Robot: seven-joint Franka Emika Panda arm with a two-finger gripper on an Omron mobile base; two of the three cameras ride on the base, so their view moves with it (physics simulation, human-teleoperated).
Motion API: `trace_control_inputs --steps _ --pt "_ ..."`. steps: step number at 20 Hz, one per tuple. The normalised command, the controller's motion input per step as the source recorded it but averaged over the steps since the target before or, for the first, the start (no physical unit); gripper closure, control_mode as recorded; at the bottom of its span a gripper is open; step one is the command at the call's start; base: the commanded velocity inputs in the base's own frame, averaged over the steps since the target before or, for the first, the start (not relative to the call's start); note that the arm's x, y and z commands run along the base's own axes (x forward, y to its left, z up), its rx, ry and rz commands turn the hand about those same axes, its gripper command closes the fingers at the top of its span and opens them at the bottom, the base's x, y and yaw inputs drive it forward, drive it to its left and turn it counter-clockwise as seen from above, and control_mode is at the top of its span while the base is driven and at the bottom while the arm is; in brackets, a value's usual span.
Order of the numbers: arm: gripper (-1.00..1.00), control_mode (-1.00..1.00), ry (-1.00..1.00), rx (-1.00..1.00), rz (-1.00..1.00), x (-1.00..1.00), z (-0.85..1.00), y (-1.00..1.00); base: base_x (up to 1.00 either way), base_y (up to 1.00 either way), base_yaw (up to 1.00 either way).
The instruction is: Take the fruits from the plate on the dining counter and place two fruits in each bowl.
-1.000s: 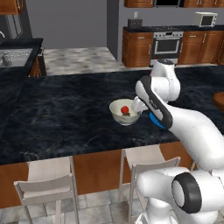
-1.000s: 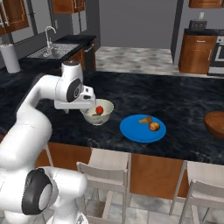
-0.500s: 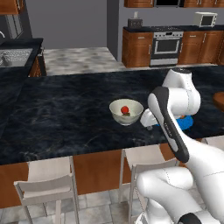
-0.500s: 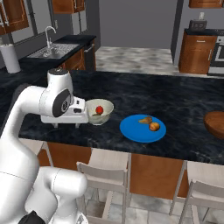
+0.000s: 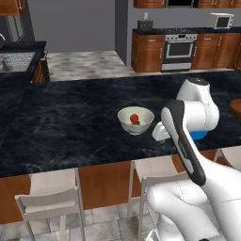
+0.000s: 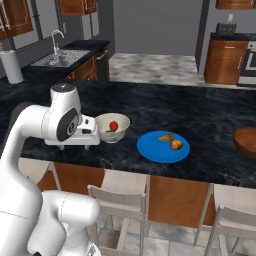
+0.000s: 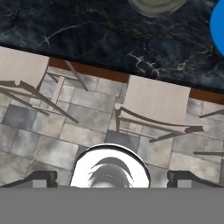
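Observation:
A cream-white bowl [image 5: 135,120] [image 6: 112,128] stands on the black dining counter [image 5: 70,122] [image 6: 210,115]. In it lies the red fruit [image 5: 134,117] [image 6: 113,125], with a small dark shape beside it that I cannot identify. On the blue plate [image 6: 155,150] rest the tan pear-shaped fruit [image 6: 165,137] and the orange fruit [image 6: 176,145]; the arm covers most of the plate [image 5: 198,135] in the left view. My gripper [image 5: 159,137] [image 6: 80,146] [image 7: 113,179] hangs by the counter's front edge beside the bowl, pointing down, open and holding nothing.
A brown wooden bowl [image 6: 245,142] [image 5: 235,108] sits at the counter's right end. Pale stools [image 5: 47,188] [image 6: 120,197] [image 7: 155,103] line the near side below the counter edge. Cabinets, a stove and a sink lie beyond.
The hand has drawn back from over the bowl toward the counter's front edge and turned downward. The red fruit stays in the bowl.

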Motion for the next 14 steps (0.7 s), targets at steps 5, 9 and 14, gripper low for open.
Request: trace_control_inputs --steps 5,9,14 --pt "-1.00 1.00 0.00 0.00 0.00 0.00 0.00 0.00 -0.15 -0.17 0.00" --pt "-1.00 1.00 0.00 0.00 0.00 0.00 0.00 0.00 -0.40 -1.00 -0.11" --pt "-1.00 1.00 0.00 0.00 0.00 0.00 0.00 0.00 0.07 -0.95 -0.05"
